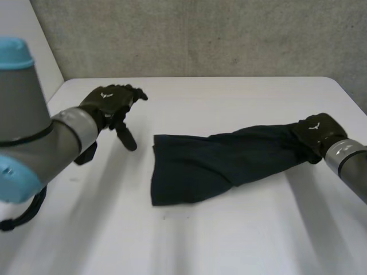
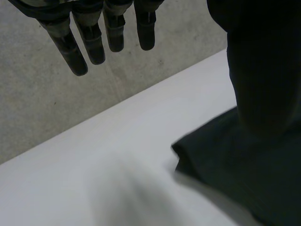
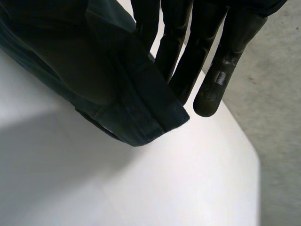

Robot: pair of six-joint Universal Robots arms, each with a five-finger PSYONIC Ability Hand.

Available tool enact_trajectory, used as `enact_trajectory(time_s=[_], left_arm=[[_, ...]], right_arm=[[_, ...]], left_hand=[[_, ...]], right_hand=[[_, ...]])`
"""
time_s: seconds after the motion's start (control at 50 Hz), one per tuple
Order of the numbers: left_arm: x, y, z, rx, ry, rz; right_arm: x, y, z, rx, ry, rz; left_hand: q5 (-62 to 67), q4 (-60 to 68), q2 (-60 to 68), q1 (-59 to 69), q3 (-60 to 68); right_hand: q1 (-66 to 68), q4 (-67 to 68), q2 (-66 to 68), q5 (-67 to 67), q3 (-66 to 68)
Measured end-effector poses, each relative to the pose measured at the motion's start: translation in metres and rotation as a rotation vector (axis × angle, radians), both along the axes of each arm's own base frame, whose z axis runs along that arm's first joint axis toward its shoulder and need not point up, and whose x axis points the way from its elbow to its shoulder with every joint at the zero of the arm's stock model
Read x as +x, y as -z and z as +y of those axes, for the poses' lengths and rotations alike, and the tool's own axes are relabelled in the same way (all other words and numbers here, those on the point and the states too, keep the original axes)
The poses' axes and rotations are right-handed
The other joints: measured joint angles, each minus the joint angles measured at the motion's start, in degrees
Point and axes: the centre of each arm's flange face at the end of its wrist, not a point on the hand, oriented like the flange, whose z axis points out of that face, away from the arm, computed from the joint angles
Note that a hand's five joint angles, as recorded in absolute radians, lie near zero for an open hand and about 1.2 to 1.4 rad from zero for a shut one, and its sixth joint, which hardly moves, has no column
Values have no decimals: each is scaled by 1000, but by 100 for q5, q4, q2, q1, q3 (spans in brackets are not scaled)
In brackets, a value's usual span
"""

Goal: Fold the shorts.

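Observation:
Dark navy shorts [image 1: 206, 163] lie stretched across the middle of the white table [image 1: 229, 240]. My right hand [image 1: 314, 130] is at their right end, which is bunched and drawn up toward it. In the right wrist view a hemmed edge of the shorts [image 3: 136, 117] sits pinched against the fingers [image 3: 207, 66]. My left hand [image 1: 109, 103] hovers to the left of the shorts, apart from them, with straight fingers [image 2: 89, 42] holding nothing. A corner of the shorts [image 2: 235, 179] lies flat on the table beside that hand.
A grey wall [image 1: 200, 34] rises behind the table's far edge. The table's right corner [image 3: 249, 155] is close to my right hand. Bare tabletop stretches in front of the shorts and to their left.

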Motion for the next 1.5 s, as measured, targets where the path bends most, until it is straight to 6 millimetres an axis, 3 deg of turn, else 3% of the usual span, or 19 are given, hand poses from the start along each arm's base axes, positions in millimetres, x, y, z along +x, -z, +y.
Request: enact_trajectory(time_s=[0.1,0.18,0.24,0.26,0.28,0.34,0.4,0.42,0.5,0.6,0.7,0.78,0.82,0.88,1.02,1.04,1.08,1.32,1.5], left_arm=[[7,4,13,-4,-2,-2],[11,6,24,-38,-3,7],[11,5,25,-47,-5,11],[11,3,25,-65,-12,22],[11,2,25,-71,-16,26],[11,-1,23,-81,-34,43],[11,-6,20,-93,-60,63],[12,-8,19,-99,-71,71],[11,-14,14,-122,-95,94],[7,-21,9,-145,-103,110],[-2,-18,0,-147,-94,112],[-20,-6,-5,-125,-56,103],[-20,-6,-5,-125,-56,103],[-47,16,3,-83,13,83],[-78,50,19,-20,86,42],[-87,67,24,1,81,13],[-89,75,24,10,62,-8],[-74,112,21,80,-73,-213],[-73,116,21,81,-44,-257]], right_arm=[[1,-8,1,-38,-18,113],[59,-22,27,-157,-222,209],[78,-24,38,-190,-295,210],[116,-23,67,-244,-453,196],[131,-20,81,-261,-527,187],[159,-6,117,-280,-723,170],[171,7,140,-276,-851,163],[175,16,152,-263,-921,158],[175,26,164,-217,-984,124],[166,16,150,-122,-905,-7],[144,-19,111,18,-668,-302],[125,-47,81,119,-469,-576],[125,-47,81,119,-469,-576],[115,-56,60,151,-340,-678],[117,-35,41,222,-246,-598],[120,-18,35,275,-223,-524],[122,-8,32,305,-218,-483],[128,37,24,378,-244,-367],[128,49,23,359,-261,-296]], left_hand=[[0,0,0,0,0],[0,0,0,0,0],[0,-19,-13,-27,-46],[0,-19,-13,-27,-46],[0,-78,-65,-219,-141],[0,-78,-73,-224,-141],[0,-78,-73,-224,-141],[0,-78,-74,-224,-141],[0,-78,-74,-224,-141],[0,-78,-76,-224,-141],[0,-78,-77,-224,-141],[0,-78,-77,-224,-141],[0,-78,-77,-224,-141],[0,-79,-76,-224,-141],[0,-78,-76,-224,-141],[0,-78,-76,-224,-141],[0,-78,-76,-224,-140],[0,-77,-76,-226,-140],[-6,-77,-76,-279,-140]], right_hand=[[5,16,0,0,0],[113,20,0,63,118],[114,20,0,65,147],[256,20,0,64,161],[256,20,0,64,161],[307,20,0,64,163],[262,-69,-87,26,63],[-380,-965,-985,-647,-858],[-3396,-4264,-4355,-3827,-4164],[-4089,-5481,-5411,-4968,-5496],[-4135,-5481,-5411,-4970,-5499],[-4135,-5481,-5411,-4970,-5499],[-4135,-5481,-5411,-4970,-5499],[-4135,-5481,-5411,-4970,-5499],[-4135,-5481,-5411,-4969,-5499],[-4135,-5481,-5411,-4970,-5499],[-4135,-5481,-5411,-4970,-5499],[-4253,-5481,-5411,-4970,-5499],[-4425,-5481,-5538,-4970,-5499]])
